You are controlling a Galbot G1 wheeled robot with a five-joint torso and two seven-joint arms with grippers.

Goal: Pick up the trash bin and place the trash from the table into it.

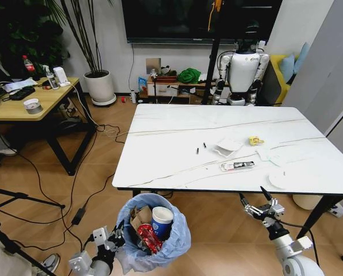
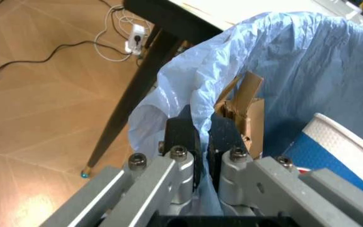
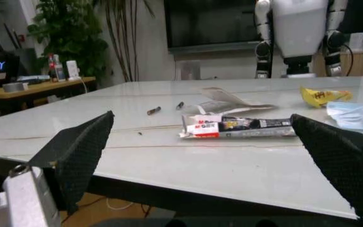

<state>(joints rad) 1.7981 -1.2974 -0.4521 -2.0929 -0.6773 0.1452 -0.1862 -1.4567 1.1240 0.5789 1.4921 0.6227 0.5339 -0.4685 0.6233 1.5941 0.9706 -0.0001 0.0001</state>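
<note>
While the left gripper [image 1: 115, 234] is pinching the rim of the trash bin [image 1: 160, 244], the head view shows this bin held off the floor just in front of the near edge of the table [image 1: 160, 144], close to its near left corner. Inside the blue bag stand a blue-and-white paper cup [image 1: 161, 221], a brown torn carton [image 1: 140, 217] and a red wrapper [image 1: 149, 237]. The right gripper [image 1: 255, 200] is below the near edge, toward the right side, with its fingers spread apart. On the table top, toward the right half, lie a long printed wrapper [image 1: 236, 166], a white crumpled paper [image 1: 227, 146], a yellow scrap [image 1: 255, 140] and, by the near edge, just right of its middle, a white round disc [image 1: 284, 180].

From the left wrist view, the two dark fingers [image 2: 181, 135] are pressed together on the light-blue bag [image 2: 295, 61] at the rim; the carton [image 2: 245, 111] and the cup [image 2: 332, 142] are just beside them.

From the right wrist view, the two black fingertips [image 3: 81, 151] stand wide apart at the table edge, and the printed wrapper [image 3: 238, 126] lies on the top between them, farther in. The yellow scrap [image 3: 322, 95] and a pale blue piece [image 3: 358, 115] lie farther in still, beyond the wrapper and off to one side.
</note>
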